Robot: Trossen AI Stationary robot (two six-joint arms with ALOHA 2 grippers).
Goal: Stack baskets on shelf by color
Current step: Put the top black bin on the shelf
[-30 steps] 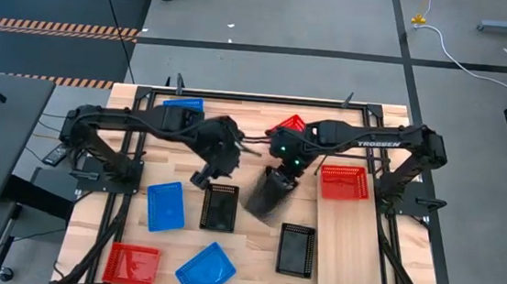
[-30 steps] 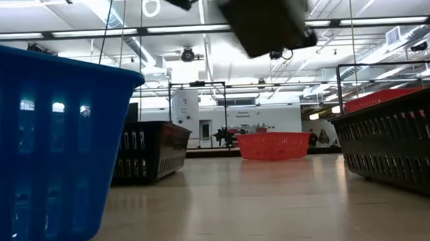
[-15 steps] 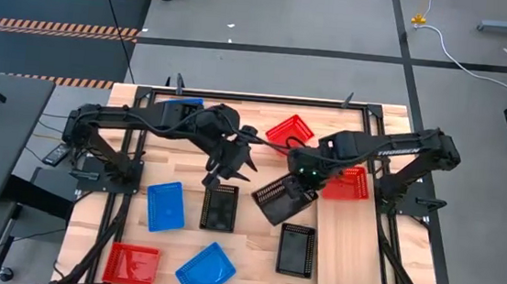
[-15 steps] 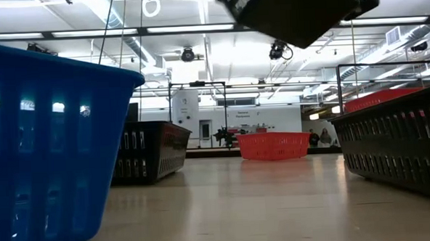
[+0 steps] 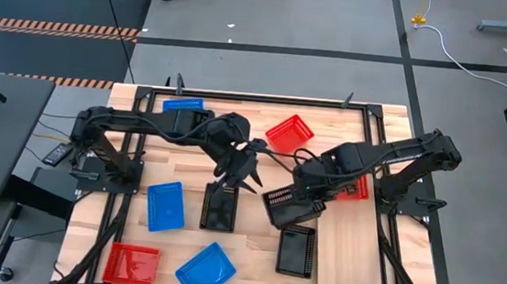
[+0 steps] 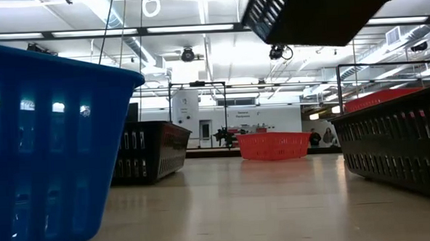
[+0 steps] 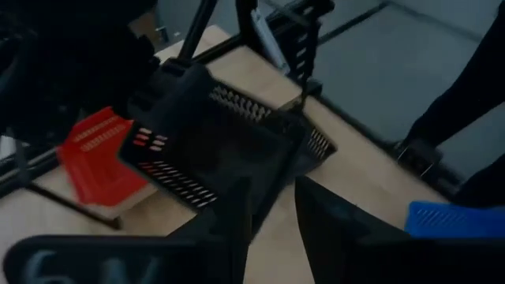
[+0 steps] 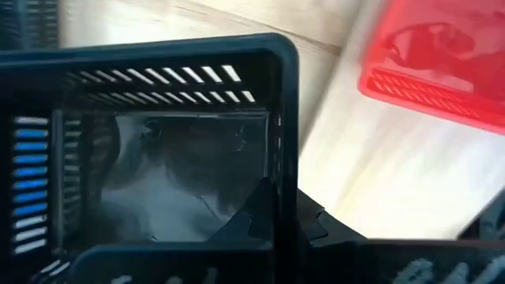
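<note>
High view: right pincer, pinching the black mesh plastic basket, has swung it toward the pale wooden shelf; left pincer, spread, has moved nearer.

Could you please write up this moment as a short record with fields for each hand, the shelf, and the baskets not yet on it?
right hand: shut on the carried black basket, held tilted in the air near the shelf's edge
left hand: open, above the black basket on the table
shelf: holds one red basket at its far end
not on shelf: another black basket beside the shelf; other red and blue baskets on the table
</note>
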